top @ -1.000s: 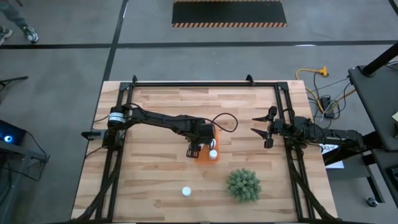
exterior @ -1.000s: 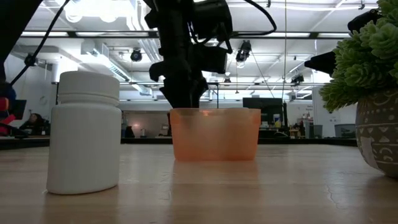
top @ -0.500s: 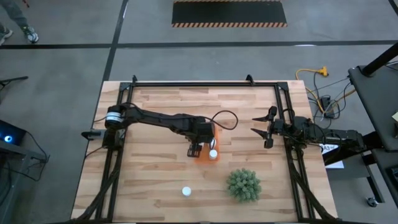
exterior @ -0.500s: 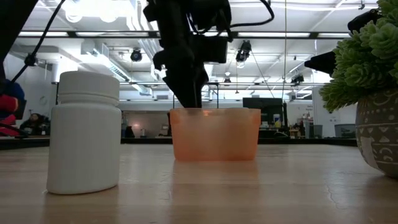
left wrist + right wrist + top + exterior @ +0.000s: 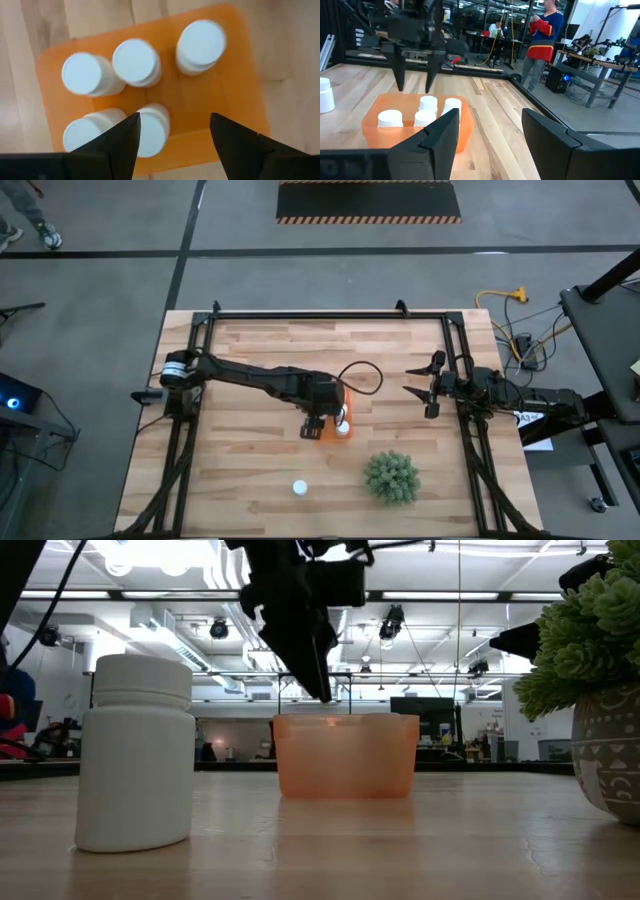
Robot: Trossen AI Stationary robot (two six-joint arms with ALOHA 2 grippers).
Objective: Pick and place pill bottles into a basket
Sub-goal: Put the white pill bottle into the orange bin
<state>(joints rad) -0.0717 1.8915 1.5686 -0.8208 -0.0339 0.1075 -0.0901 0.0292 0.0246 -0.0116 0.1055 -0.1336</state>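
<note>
My left claw (image 5: 172,131) hangs wide, empty, above the orange plastic basket (image 5: 235,95) holding five white pill bottles (image 5: 135,62); spiky green plant (image 5: 391,477) nearby.

The orange basket (image 5: 150,100) holds 5 pill bottles (image 5: 135,62), leaving 1 bare slot at a corner, beside the bottle (image 5: 201,42) that stands apart from the other 4. The left gripper (image 5: 172,131) hangs over the basket with fingers spread, blocking entry from above. A 6th pill bottle (image 5: 299,487) stands alone on bare wood near the table's front, open to reach on all sides. The potted plant (image 5: 391,477) stands between it and the right gripper (image 5: 424,390), which waits at the table's right edge.
</note>
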